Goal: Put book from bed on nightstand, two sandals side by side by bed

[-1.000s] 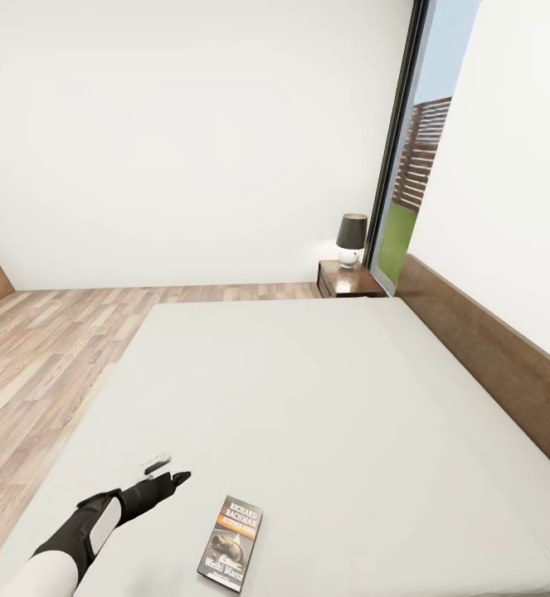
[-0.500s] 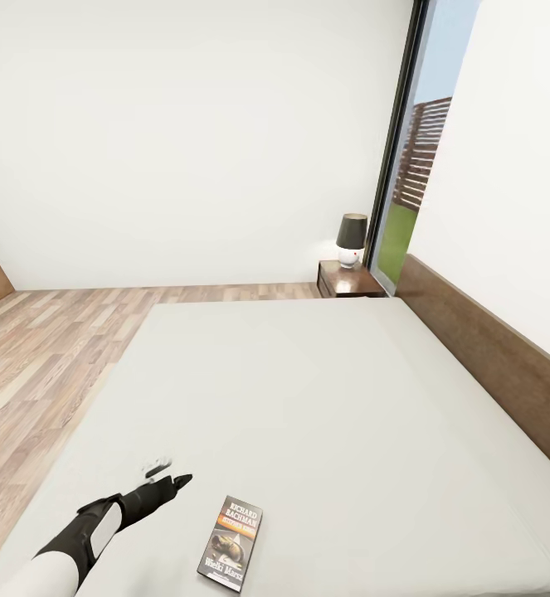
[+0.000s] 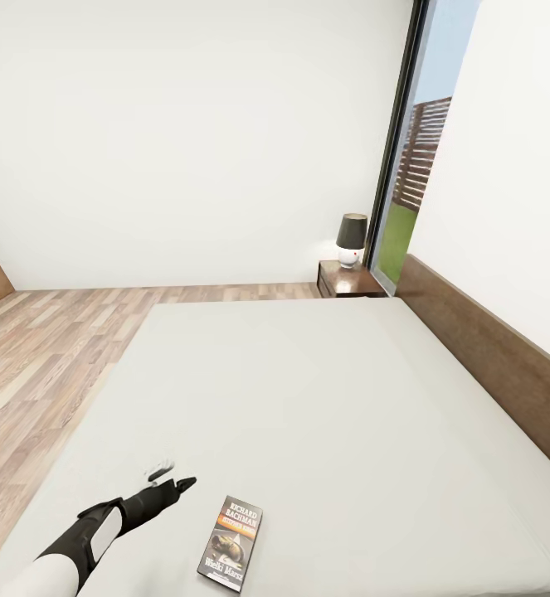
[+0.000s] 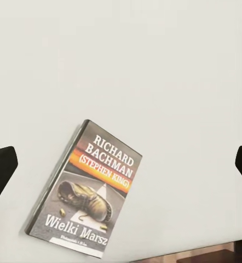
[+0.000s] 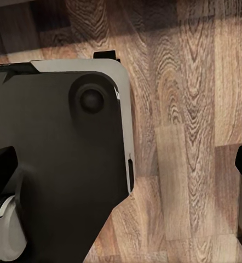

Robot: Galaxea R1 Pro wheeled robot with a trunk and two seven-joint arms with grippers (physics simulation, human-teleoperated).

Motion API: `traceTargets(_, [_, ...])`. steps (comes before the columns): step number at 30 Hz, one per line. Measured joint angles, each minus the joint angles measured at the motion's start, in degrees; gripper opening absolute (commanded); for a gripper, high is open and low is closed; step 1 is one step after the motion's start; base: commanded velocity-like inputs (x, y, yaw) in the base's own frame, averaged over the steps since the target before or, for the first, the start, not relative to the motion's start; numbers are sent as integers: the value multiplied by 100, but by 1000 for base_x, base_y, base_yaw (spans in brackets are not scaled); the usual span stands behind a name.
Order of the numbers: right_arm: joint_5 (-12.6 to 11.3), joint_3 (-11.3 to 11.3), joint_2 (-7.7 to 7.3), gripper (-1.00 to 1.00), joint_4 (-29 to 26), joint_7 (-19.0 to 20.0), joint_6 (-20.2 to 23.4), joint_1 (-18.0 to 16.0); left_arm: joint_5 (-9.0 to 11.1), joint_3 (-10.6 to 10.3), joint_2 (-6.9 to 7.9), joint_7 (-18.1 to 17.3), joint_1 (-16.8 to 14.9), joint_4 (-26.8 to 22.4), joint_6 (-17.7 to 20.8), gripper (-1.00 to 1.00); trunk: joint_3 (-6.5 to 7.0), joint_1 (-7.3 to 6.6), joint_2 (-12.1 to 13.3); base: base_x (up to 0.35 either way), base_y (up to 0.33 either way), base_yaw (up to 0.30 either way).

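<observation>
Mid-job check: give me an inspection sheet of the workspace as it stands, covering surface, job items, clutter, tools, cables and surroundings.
Surface: bed, bare light-grey mattress, wooden headboard along its right side.
Job items: book flat, cover up, near the bed's near edge; nightstand at the far corner.
Clutter: lamp on the nightstand.
Tools: left tool over the mattress, beside the book, fingers apart, not touching it; right tool open, hanging over the floor by the robot's base.
Cables: nothing seen.
Surroundings: white walls, plank floor, tall window beyond the nightstand.
</observation>
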Motion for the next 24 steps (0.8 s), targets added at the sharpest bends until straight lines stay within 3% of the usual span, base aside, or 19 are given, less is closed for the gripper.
traceTargets(7, [1,2,-3,100,-1,0,0,0,-2,10,-3,-132,5,30,9,100,0,0,0,0,0,0])
traceTargets(14, [1,3,5,100,0,0,0,0,9,20,5,-584,8,38,21,100,0,0,0,0,0,0])
traceTargets(24, [3,5,9,100,-1,1,0,0,62,23,16,-877,8,37,60,100,0,0,0,0,0,0])
